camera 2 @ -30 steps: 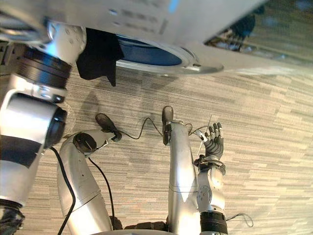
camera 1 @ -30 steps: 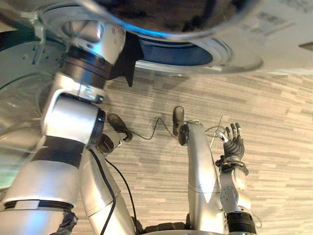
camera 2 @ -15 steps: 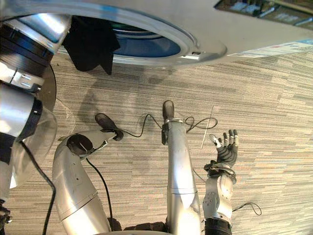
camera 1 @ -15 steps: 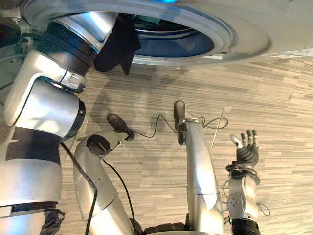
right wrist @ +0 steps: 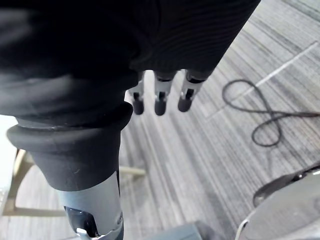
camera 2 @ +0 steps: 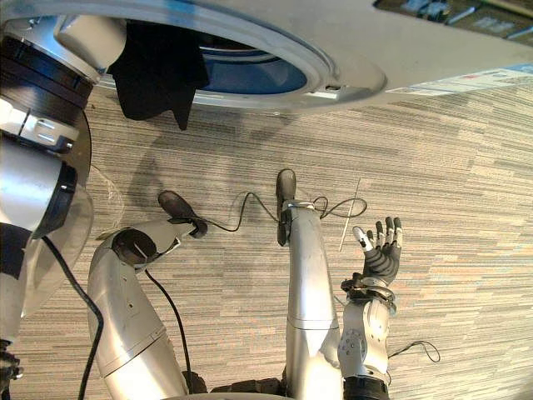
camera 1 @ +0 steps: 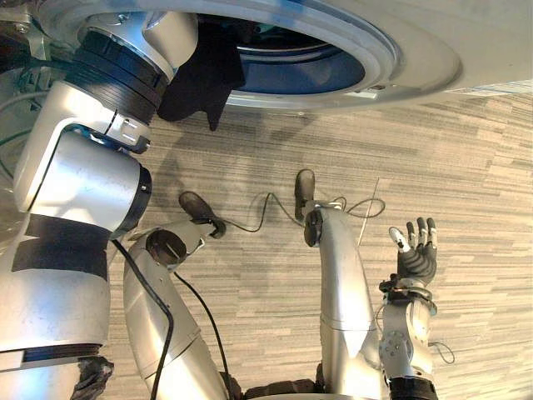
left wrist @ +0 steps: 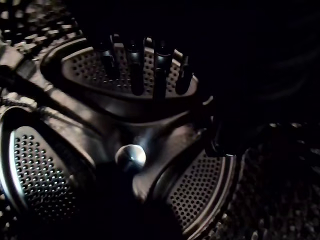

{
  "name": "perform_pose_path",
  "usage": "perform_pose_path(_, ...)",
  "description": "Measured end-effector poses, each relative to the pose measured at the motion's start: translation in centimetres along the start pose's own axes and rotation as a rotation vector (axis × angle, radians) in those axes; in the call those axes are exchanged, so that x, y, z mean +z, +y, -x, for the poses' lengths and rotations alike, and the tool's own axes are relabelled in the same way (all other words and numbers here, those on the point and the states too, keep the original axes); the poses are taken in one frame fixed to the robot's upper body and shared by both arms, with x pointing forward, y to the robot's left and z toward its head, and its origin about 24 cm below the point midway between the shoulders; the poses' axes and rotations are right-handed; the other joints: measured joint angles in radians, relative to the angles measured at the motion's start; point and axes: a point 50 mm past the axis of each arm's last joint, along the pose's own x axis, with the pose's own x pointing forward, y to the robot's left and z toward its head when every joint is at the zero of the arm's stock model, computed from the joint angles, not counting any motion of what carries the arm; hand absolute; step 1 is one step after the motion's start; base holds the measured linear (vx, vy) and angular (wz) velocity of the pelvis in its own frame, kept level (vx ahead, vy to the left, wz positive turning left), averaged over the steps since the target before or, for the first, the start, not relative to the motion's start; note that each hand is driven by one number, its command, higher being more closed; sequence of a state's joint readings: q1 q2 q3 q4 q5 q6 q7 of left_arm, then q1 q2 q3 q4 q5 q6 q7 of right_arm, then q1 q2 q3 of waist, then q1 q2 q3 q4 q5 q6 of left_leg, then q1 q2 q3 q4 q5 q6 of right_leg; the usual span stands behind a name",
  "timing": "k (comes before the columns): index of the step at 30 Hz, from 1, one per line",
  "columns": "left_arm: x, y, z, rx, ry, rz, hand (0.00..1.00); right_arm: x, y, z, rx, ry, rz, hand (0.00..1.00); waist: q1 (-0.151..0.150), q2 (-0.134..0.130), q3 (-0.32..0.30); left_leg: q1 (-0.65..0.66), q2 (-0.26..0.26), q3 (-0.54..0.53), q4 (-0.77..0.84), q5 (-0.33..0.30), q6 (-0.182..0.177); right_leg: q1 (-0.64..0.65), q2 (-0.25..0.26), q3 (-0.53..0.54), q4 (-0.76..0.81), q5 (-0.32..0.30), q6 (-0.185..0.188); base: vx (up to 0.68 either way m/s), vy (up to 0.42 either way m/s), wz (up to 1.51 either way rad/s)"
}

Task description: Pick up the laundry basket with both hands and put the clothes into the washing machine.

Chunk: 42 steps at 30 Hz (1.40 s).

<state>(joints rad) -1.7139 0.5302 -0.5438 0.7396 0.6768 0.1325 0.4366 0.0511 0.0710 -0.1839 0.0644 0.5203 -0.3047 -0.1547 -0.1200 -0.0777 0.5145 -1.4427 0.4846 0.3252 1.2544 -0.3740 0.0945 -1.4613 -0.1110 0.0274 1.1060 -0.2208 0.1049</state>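
- Black garment (camera 1: 198,79) is hanging lengthwise from the washing machine (camera 1: 420,54) opening, tip pointing floorward.
- Left hand (left wrist: 135,70) is reaching into the drum (left wrist: 40,165), fingers straight, empty.
- Right hand (camera 1: 415,262) is hovering, fingers spread.

The left hand (left wrist: 136,70), fingers straight, inside the perforated drum (left wrist: 35,165).

One washing machine (camera 1: 420,46), one drum (left wrist: 31,169) — one dark garment (camera 2: 158,71).

Silver-grey washing machine front (camera 1: 416,50); blue ring (camera 1: 316,79) round its opening. Plain black cloth garment (camera 1: 200,83) at the rim. Grey-beige floor (camera 1: 466,183), fine streaked bands. Dark metal drum (left wrist: 35,165), regular dot perforations.
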Motion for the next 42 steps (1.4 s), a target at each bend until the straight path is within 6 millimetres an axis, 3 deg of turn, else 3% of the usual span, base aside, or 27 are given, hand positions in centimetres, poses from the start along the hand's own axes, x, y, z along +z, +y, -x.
perform_pose_path(2, -1.1, -1.1, 0.9, -0.023, 0.106, 0.109, 0.00, -0.2, 0.3, 0.1, 0.013, 0.011, 0.001, 0.00, 0.000, 0.002, 0.001, 0.000, -0.003, -0.007, -0.008, 0.005, -0.007, 0.007, -0.004, -0.010, -0.006, 0.002, 0.003, -0.05, 0.012, 0.09)
perform_pose_path(4, -2.7, -3.3, 2.4, -0.087, 0.284, 0.354, 0.00, -0.4, 0.1, 0.4, 0.012, 0.024, 0.007, 0.00, 0.000, 0.004, 0.003, 0.000, -0.013, -0.014, -0.021, 0.010, -0.016, 0.015, -0.013, -0.021, -0.012, 0.002, 0.004, -0.04, 0.010, 0.17)
perform_pose_path(5, -4.1, -5.1, 3.9, -0.150, 0.448, 0.582, 0.00, -0.7, -0.3, 0.7, 0.001, 0.043, 0.015, 0.00, 0.002, 0.003, 0.011, 0.005, -0.013, -0.018, -0.025, 0.012, -0.019, 0.025, -0.015, -0.028, -0.012, 0.001, 0.003, -0.03, 0.004, 0.15)
perform_pose_path(8, -5.8, -8.0, 6.8, -0.267, 0.670, 0.908, 0.00, -1.7, -1.2, 1.3, -0.025, 0.117, 0.040, 0.00, 0.009, 0.002, 0.012, 0.011, -0.013, -0.019, -0.030, 0.014, -0.020, 0.034, -0.016, -0.035, -0.011, 0.000, 0.002, -0.02, 0.007, 0.11)
perform_pose_path(9, -5.7, -8.1, 6.9, -0.276, 0.669, 0.937, 0.00, -1.7, -1.2, 1.3, -0.027, 0.121, 0.039, 0.00, 0.011, 0.002, 0.012, 0.012, -0.013, -0.020, -0.030, 0.014, -0.020, 0.035, -0.016, -0.035, -0.011, 0.000, 0.002, 0.00, 0.000, 0.00)
perform_pose_path(11, -4.5, -8.4, 6.7, -0.260, 0.686, 1.176, 0.00, -1.6, -1.3, 1.1, -0.019, 0.130, 0.053, 0.00, 0.021, 0.001, 0.012, 0.013, -0.014, -0.024, -0.030, 0.014, -0.020, 0.040, -0.017, -0.039, -0.014, 0.000, 0.002, -0.02, 0.016, 0.02)
perform_pose_path(15, -2.1, -9.3, 7.3, -0.145, 0.814, 1.758, 0.00, -1.6, -1.3, 0.9, 0.006, 0.149, 0.088, 0.00, 0.022, 0.002, 0.013, 0.014, -0.033, -0.039, -0.039, 0.016, -0.018, 0.059, -0.035, -0.056, -0.020, -0.003, -0.001, -0.05, 0.036, 0.09)
perform_pose_path(17, -1.4, -9.6, 8.5, -0.122, 0.820, 1.878, 0.00, -1.7, -1.1, 1.0, 0.024, 0.157, 0.108, 0.00, 0.022, 0.002, 0.013, 0.027, -0.042, -0.047, -0.047, 0.025, -0.011, 0.079, -0.047, -0.068, -0.020, -0.003, 0.000, -0.02, 0.027, 0.17)
perform_pose_path(20, -0.3, -10.5, 11.5, -0.132, 0.820, 1.949, 0.00, -1.6, -1.0, 0.9, 0.042, 0.155, 0.135, 0.00, 0.024, 0.002, 0.013, 0.065, -0.062, -0.048, -0.076, 0.037, -0.013, 0.120, -0.067, -0.086, -0.028, -0.006, -0.006, -0.02, -0.004, 0.31)
perform_pose_path(21, 0.2, -10.9, 13.8, -0.140, 0.831, 1.973, 0.00, -1.5, -0.7, 0.9, 0.066, 0.151, 0.159, 0.00, 0.025, 0.002, 0.013, 0.091, -0.080, -0.049, -0.095, 0.040, -0.019, 0.146, -0.077, -0.089, -0.032, -0.025, -0.005, -0.02, -0.038, 0.41)
perform_pose_path(24, 1.7, -11.5, 17.8, -0.143, 0.859, 1.988, 0.00, -1.5, 0.1, 1.0, 0.104, 0.146, 0.159, 0.00, 0.043, 0.002, 0.013, 0.124, -0.095, -0.060, -0.120, 0.050, -0.034, 0.186, -0.089, -0.109, -0.043, -0.038, -0.017, -0.02, -0.063, 0.31)
perform_pose_path(25, 3.1, -11.6, 20.0, -0.153, 0.888, 2.011, 0.00, -1.5, 0.6, 1.0, 0.121, 0.143, 0.162, 0.00, 0.049, 0.002, 0.013, 0.138, -0.117, -0.067, -0.140, 0.060, -0.043, 0.200, -0.102, -0.114, -0.043, -0.048, -0.017, -0.02, -0.087, 0.43)
perform_pose_path(26, 4.8, -11.9, 23.3, -0.171, 0.961, 2.026, 0.00, -1.6, 1.2, 0.8, 0.143, 0.140, 0.169, 0.00, 0.057, 0.002, 0.013, 0.156, -0.126, -0.073, -0.152, 0.066, -0.047, 0.221, -0.110, -0.118, -0.038, -0.063, -0.023, -0.01, -0.093, 0.47)
perform_pose_path(29, 8.2, -12.1, 28.8, -0.262, 1.108, 2.050, 0.00, -1.3, 2.1, 0.3, 0.167, 0.115, 0.160, 0.00, 0.079, 0.003, 0.013, 0.186, -0.149, -0.087, -0.166, 0.076, -0.055, 0.251, -0.134, -0.134, -0.017, -0.090, -0.030, 0.01, -0.120, 0.35)
perform_pose_path(32, 10.3, -11.3, 32.9, -0.356, 1.176, 2.044, 0.00, -1.4, 3.7, 0.0, 0.206, 0.105, 0.157, 0.00, 0.092, 0.009, 0.016, 0.207, -0.180, -0.116, -0.190, 0.093, -0.074, 0.286, -0.160, -0.156, -0.004, -0.118, -0.036, -0.01, -0.140, 0.40)
perform_pose_path(36, 11.6, -10.8, 36.2, -0.492, 1.192, 2.009, 0.00, -1.9, 5.3, -0.3, 0.269, 0.110, 0.188, 0.00, 0.123, 0.042, 0.024, 0.252, -0.245, -0.147, -0.257, 0.139, -0.094, 0.344, -0.217, -0.197, 0.010, -0.153, -0.050, -0.03, -0.152, 0.64)
perform_pose_path(42, 12.3, -10.1, 38.5, -0.624, 1.150, 2.004, 0.00, -3.5, 8.1, -1.8, 0.374, 0.151, 0.231, 0.00, 0.155, 0.070, 0.030, 0.299, -0.307, -0.185, -0.362, 0.212, -0.120, 0.407, -0.266, -0.262, -0.005, -0.167, -0.066, -0.06, -0.123, 0.44)
